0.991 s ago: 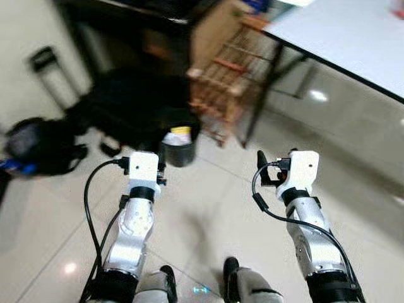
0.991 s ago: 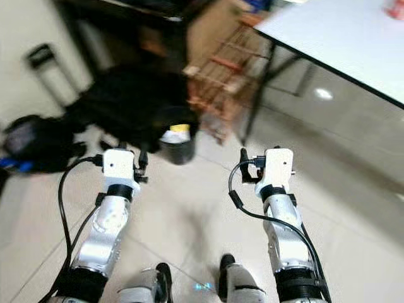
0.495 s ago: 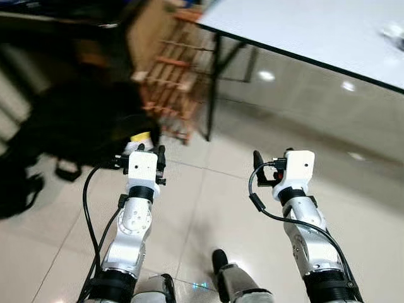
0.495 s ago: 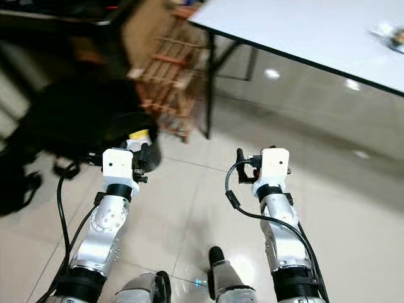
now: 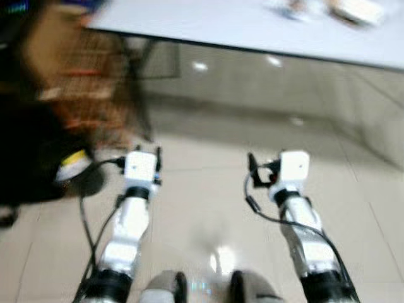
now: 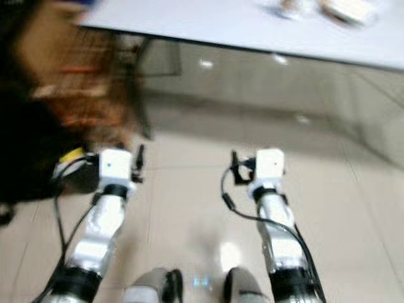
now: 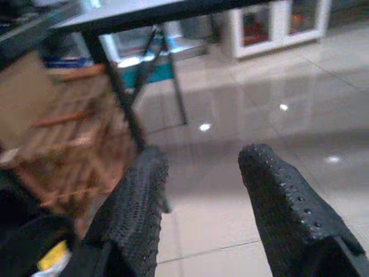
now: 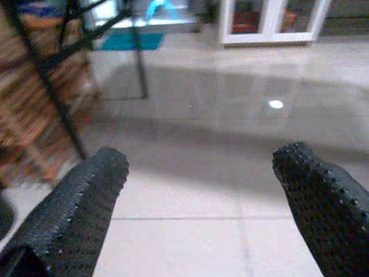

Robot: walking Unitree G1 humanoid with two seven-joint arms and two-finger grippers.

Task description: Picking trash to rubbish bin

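A black rubbish bin (image 5: pixel 81 179) with yellow trash (image 5: pixel 72 158) in it stands on the floor at the far left, blurred. It sits just left of my left arm (image 5: pixel 131 214). On the white table (image 5: pixel 208 25) lie a few pale, blurred items (image 5: pixel 353 9). My left gripper (image 7: pixel 202 167) is open over bare tiles, with nothing between its fingers (image 7: pixel 138 196). My right gripper (image 8: pixel 199 167) is open wide, also holding nothing. Both arms are held forward at waist height, the grippers about level with the table top.
A wooden rack (image 5: pixel 82 82) and the table's black leg (image 5: pixel 140 95) stand at the left, with black bags (image 5: pixel 22 158) beside the bin. A white cabinet with glass doors (image 8: pixel 271 20) is at the far wall. Glossy tiled floor (image 5: pixel 208 145) lies ahead.
The camera has swung right: the bin, bags and rack slid to the left edge and the tabletop came into view. Both arms keep their pose.
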